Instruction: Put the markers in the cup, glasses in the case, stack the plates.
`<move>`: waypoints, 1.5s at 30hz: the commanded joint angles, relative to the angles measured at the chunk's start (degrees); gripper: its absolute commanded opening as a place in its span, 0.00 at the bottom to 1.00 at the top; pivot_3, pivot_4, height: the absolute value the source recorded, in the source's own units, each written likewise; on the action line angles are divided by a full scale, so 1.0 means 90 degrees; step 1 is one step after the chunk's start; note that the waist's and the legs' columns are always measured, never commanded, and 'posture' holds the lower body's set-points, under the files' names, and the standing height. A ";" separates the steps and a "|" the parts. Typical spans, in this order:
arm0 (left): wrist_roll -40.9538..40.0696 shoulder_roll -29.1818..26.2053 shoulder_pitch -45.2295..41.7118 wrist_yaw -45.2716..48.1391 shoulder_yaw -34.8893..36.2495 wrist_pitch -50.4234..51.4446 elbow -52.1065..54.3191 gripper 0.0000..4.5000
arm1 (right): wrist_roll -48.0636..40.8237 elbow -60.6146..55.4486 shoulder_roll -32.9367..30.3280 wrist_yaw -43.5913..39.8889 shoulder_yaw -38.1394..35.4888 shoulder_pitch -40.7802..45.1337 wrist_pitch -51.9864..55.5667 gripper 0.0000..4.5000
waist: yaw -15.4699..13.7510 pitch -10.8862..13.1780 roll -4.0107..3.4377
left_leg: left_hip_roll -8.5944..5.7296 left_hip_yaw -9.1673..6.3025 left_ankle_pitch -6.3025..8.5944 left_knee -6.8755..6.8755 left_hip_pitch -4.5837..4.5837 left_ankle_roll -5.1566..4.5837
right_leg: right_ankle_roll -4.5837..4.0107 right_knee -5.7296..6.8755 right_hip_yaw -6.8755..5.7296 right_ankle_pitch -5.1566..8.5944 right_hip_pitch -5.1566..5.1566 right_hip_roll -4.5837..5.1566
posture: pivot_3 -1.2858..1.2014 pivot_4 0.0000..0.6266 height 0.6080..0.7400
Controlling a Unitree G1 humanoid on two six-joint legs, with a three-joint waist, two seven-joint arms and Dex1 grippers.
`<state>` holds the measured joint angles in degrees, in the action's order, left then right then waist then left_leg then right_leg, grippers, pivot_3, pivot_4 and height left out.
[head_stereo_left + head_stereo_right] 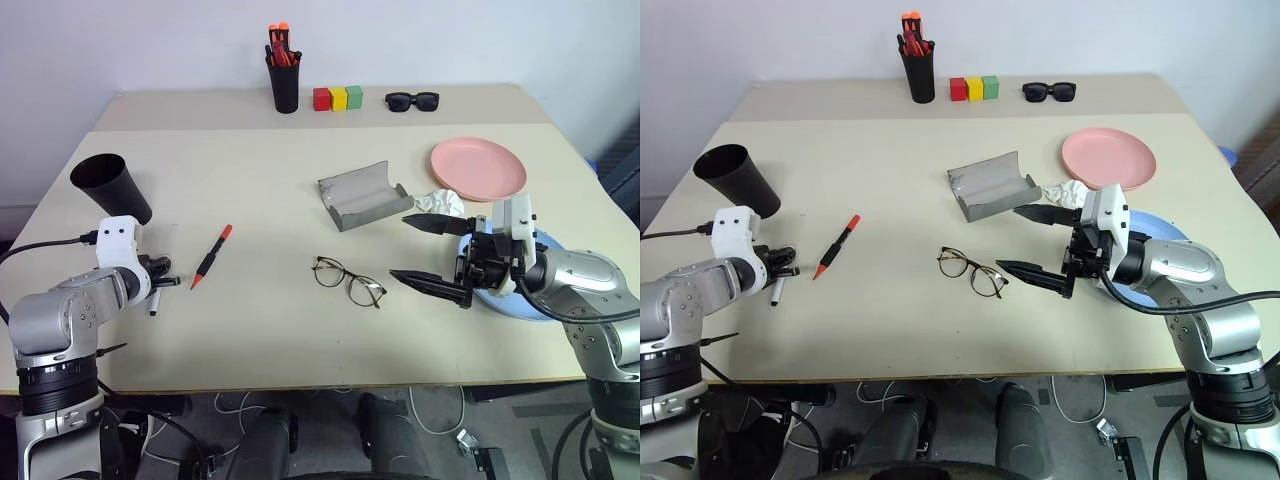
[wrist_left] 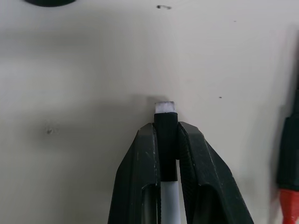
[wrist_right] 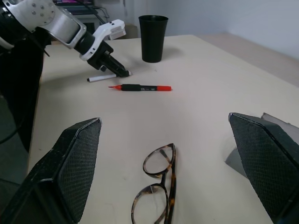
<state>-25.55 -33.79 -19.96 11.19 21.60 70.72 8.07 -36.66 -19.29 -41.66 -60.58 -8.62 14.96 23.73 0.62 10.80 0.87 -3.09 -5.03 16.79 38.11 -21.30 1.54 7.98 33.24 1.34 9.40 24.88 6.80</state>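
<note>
My left gripper [image 2: 167, 128] is shut on the black end of the white marker [image 2: 168, 198], low on the table at the left. The red marker [image 1: 212, 256] lies just to the right of it, and the black cup [image 1: 112, 185] stands behind it, tilted in the view. The glasses [image 1: 348, 280] lie folded mid-table. Behind them the grey case [image 1: 362, 195] lies open. My right gripper [image 1: 400, 247] stands open, level and pointing left, right of the glasses. The pink plate [image 1: 478, 167] sits at the back right. The blue plate [image 1: 1162, 228] is partly hidden under my right arm.
A black holder with orange-red pens [image 1: 284, 80], three coloured blocks [image 1: 337, 97] and black sunglasses [image 1: 412, 100] line the back of the table. A crumpled white cloth [image 1: 440, 202] lies between the case and the pink plate.
</note>
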 commanded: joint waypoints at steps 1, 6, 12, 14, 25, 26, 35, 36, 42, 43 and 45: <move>0.0077 -0.0196 -0.0287 0.0398 0.0094 -0.1201 0.0389 0.01 | 0.0010 0.0084 0.0013 0.0033 -0.0139 0.0178 -0.0185 1.00 | -0.0003 0.0002 0.0003 | 0.0000 0.0000 0.0000 0.0000 -0.0001 0.0000 | 0.0000 0.0000 0.0000 0.0000 0.0000 0.0000 | 0.52 0.24 1.00; -0.0273 0.0068 -0.1113 0.1089 0.0366 -0.3193 0.0551 0.01 | 0.0049 0.0240 0.0076 0.0024 -0.0037 0.0329 -0.0249 1.00 | -0.0047 0.0008 0.0017 | 0.0000 -0.0002 -0.0006 0.0001 -0.0008 0.0012 | -0.0001 -0.0010 -0.0002 -0.0001 0.0000 0.0002 | 0.52 0.24 1.00; 0.0487 -0.0167 -0.1403 0.1360 0.0506 -0.5798 0.0179 0.01 | 0.0072 0.0380 0.0141 0.0032 0.0044 0.0469 -0.0258 1.00 | 0.0042 0.0008 0.0015 | 0.0002 0.0006 -0.0005 -0.0009 -0.0002 0.0012 | -0.0001 -0.0010 -0.0001 -0.0001 0.0006 0.0002 | 0.52 0.24 1.00; 0.0426 -0.0321 -0.1679 0.1399 0.0834 -0.6444 -0.0303 0.01 | 0.0074 0.0410 0.0131 0.0022 0.0038 0.0490 -0.0249 1.00 | 0.0023 0.0008 0.0015 | 0.0003 0.0006 -0.0005 -0.0009 -0.0004 0.0011 | -0.0002 -0.0009 -0.0001 -0.0002 0.0010 0.0001 | 0.52 0.24 1.00; 0.0298 -0.0959 -0.2777 0.2865 0.1188 -0.9768 -0.4767 0.01 | -0.0006 0.0349 0.0189 0.0138 0.0080 0.0699 -0.0090 1.00 | -0.0021 0.0007 0.0021 | -0.0001 0.0004 -0.0005 0.0004 -0.0005 0.0008 | 0.0001 -0.0009 -0.0003 -0.0003 -0.0003 0.0002 | 0.52 0.24 1.00; 0.0338 -0.0956 -0.2901 0.2959 0.1157 -0.9962 -0.5227 0.01 | -0.0006 0.0320 0.0180 0.0144 0.0079 0.0704 -0.0083 1.00 | -0.0018 0.0007 0.0024 | -0.0001 0.0003 -0.0005 0.0005 -0.0005 0.0008 | 0.0001 -0.0008 -0.0004 -0.0003 -0.0003 0.0002 | 0.52 0.24 1.00; 0.0679 -0.1142 -0.3936 0.3017 0.0938 -1.1259 -0.7753 0.01 | -0.0059 0.0157 0.0116 0.0289 -0.0013 0.0657 0.0031 1.00 | 0.0011 0.0006 0.0025 | -0.0001 0.0002 -0.0002 0.0004 -0.0006 0.0004 | 0.0002 -0.0006 -0.0008 -0.0004 0.0000 0.0001 | 0.52 0.24 1.00; 0.0711 -0.1168 -0.3962 0.2992 0.0925 -1.1348 -0.7910 0.01 | -0.0060 0.0129 0.0105 0.0303 -0.0030 0.0635 0.0038 1.00 | 0.0015 0.0006 0.0025 | -0.0001 0.0002 -0.0002 0.0004 -0.0006 0.0004 | 0.0002 -0.0005 -0.0008 -0.0004 -0.0001 0.0002 | 0.52 0.24 1.00; 0.0884 -0.1202 -0.3959 0.2789 0.0882 -1.1658 -0.8478 0.01 | -0.0069 0.0049 0.0070 0.0376 -0.0092 0.0571 0.0097 1.00 | 0.0017 0.0006 0.0025 | 0.0000 0.0003 0.0000 0.0003 -0.0005 0.0001 | 0.0003 -0.0002 -0.0008 -0.0004 0.0001 0.0001 | 0.52 0.24 1.00; 0.0863 -0.1176 -0.3994 0.2793 0.0907 -1.1674 -0.8537 0.01 | -0.0074 0.0040 0.0067 0.0385 -0.0098 0.0570 0.0109 1.00 | 0.0013 0.0006 0.0025 | 0.0000 0.0003 0.0000 0.0003 -0.0005 0.0001 | 0.0003 -0.0002 -0.0008 -0.0004 0.0001 0.0002 | 0.52 0.24 1.00; 0.0899 -0.1144 -0.4028 0.2735 0.0882 -1.1707 -0.8628 0.01 | -0.0079 0.0020 0.0059 0.0392 -0.0102 0.0571 0.0120 1.00 | 0.0002 0.0006 0.0025 | 0.0000 0.0003 0.0000 0.0004 -0.0006 0.0001 | 0.0003 -0.0002 -0.0008 -0.0004 0.0001 0.0001 | 0.52 0.24 1.00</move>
<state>-17.83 -43.13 -54.57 36.43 29.82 -33.14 -69.95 -36.32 -16.49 -40.44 -57.27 -7.75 19.94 25.05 0.64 10.85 1.10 -3.09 -5.00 16.79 38.14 -21.36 1.55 8.01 33.22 1.27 9.36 24.88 6.82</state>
